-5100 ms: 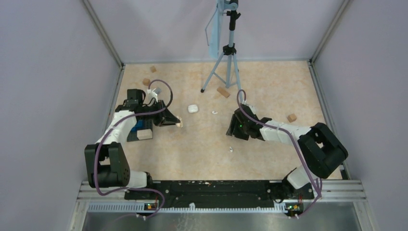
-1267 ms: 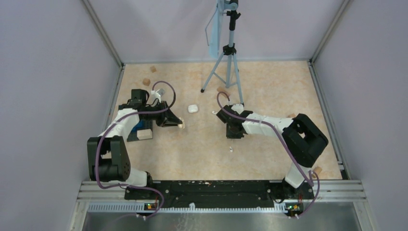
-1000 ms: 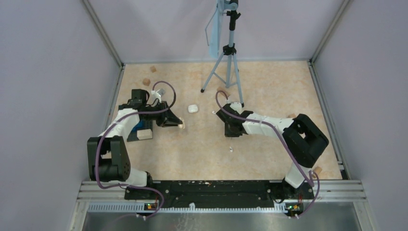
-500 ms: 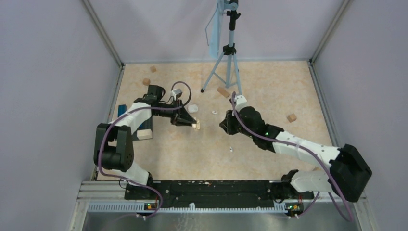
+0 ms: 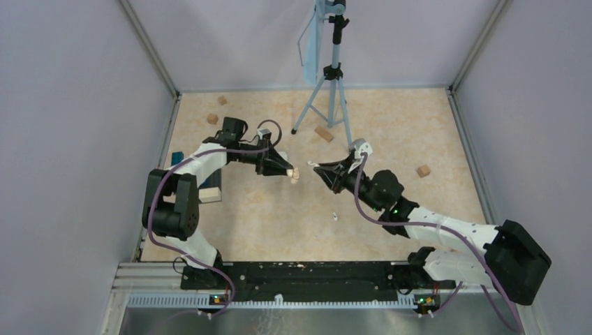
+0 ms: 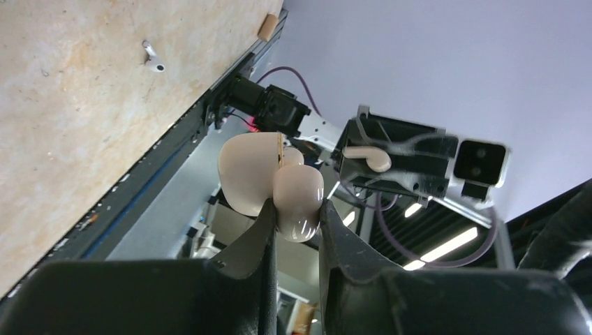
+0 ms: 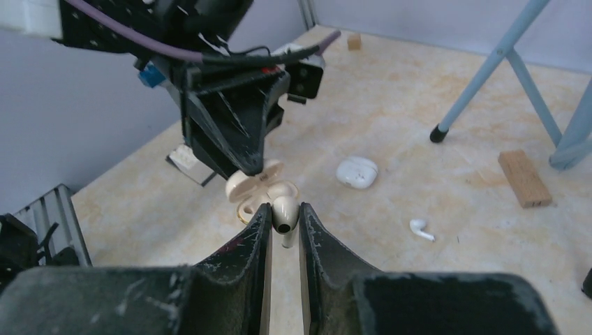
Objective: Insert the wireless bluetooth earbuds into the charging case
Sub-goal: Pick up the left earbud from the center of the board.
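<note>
Above the beige tabletop [image 5: 391, 132], our left claw [image 5: 287, 169] pinches the open charging case [image 6: 269, 174], and our right claw [image 5: 317, 168] pinches one earbud [image 7: 285, 212] just beside it. If the earbud comes tilted, we think it may miss the case and fall to the tabletop.

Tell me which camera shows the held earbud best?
Right wrist view: the earbud is big and sharp in the right gripper. The left wrist view shows it smaller, farther off. The top view is too far to tell.
</note>
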{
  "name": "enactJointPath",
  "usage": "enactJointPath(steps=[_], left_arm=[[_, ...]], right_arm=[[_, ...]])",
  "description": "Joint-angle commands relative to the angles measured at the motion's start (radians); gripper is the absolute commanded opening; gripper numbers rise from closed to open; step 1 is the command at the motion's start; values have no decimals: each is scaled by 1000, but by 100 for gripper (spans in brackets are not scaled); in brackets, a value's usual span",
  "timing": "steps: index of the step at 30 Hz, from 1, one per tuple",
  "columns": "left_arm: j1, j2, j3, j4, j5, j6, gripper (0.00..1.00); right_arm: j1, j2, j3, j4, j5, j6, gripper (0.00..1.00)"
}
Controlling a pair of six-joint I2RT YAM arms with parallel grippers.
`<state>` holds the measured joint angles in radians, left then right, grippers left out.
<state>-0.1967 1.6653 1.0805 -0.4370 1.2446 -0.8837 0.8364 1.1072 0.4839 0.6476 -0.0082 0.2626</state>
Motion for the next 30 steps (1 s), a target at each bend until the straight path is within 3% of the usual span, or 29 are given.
enactJointPath(steps=[1,5,7,30], left_arm=[[-4,-31,31,75,7,-173,0],[-4,-71,-45,253,13,-367,0],[-4,-79,-53,262,4,-400,0],[-4,-95,-76,307,15,-454,0]], right_arm=[[34,25,0,293,47,-23,7],[75,78,18,375,103,-33,6],[98,106,32,392,125,-42,6],[159,252,84,466,198,-52,4]])
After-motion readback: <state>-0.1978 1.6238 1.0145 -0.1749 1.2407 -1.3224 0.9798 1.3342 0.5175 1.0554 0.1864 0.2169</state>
